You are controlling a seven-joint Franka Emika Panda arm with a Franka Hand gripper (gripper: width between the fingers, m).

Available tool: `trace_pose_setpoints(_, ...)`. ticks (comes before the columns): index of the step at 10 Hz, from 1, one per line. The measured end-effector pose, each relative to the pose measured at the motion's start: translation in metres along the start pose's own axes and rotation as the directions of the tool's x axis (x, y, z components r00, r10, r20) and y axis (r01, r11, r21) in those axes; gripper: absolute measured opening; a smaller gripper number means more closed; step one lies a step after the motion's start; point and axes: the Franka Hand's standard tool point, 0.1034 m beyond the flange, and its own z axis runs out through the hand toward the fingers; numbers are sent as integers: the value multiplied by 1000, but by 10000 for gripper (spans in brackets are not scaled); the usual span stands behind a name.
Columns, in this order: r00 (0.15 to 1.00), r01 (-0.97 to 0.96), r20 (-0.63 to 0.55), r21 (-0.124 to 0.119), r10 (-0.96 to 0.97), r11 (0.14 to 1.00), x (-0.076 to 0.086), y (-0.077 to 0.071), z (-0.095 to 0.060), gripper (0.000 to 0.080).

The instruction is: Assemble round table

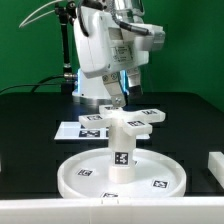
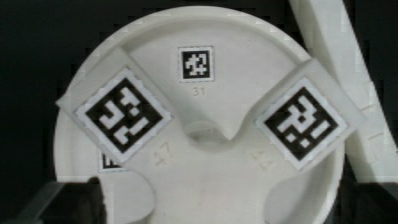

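Arm reaches straight down, claw [image 1: 124, 103] spread wide, holding nothing, just above the foot [image 1: 136, 120]. Foot caps the upright leg [image 1: 121, 148], standing at the disc's [image 1: 80, 176] centre on the bench [image 1: 30, 120].

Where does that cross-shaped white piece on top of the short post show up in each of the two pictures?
Exterior view: the cross-shaped foot sits atop the cylinder leg, just under the gripper, above the round disc.
Wrist view: the foot fills the frame.
Shared landmark: the foot's black-and-white tags.

Arm reaching down, claw [image 1: 119, 103] pointing downward, jaws spread wide
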Motion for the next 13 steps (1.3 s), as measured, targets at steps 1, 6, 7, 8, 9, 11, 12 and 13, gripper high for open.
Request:
trace_pose_setpoints(1, 997, 80, -1, -1, -80, 997, 0, 0, 0, 649)
trace_pose_setpoints(6, 716, 689, -38, -117, -697, 715, -18, 13, 8, 649)
trace_pose_setpoints(7, 670, 734, -30, -118, -741, 669, -17, 13, 8, 649)
trace_pose_setpoints(8, 617, 779, -22, -121, -787, 615, -17, 12, 8, 649)
trace_pose_setpoints(9, 561, 820, -14, -122, -827, 559, -17, 13, 8, 649)
trace_pose_setpoints(11, 372, 921, 10, -128, -928, 367, -15, 12, 8, 649)
trace_pose_setpoints(12, 227, 966, 26, -133, -974, 221, -13, 10, 9, 649)
trace_pose_setpoints(13, 103, 987, 40, -128, -994, 97, -14, 6, 8, 649)
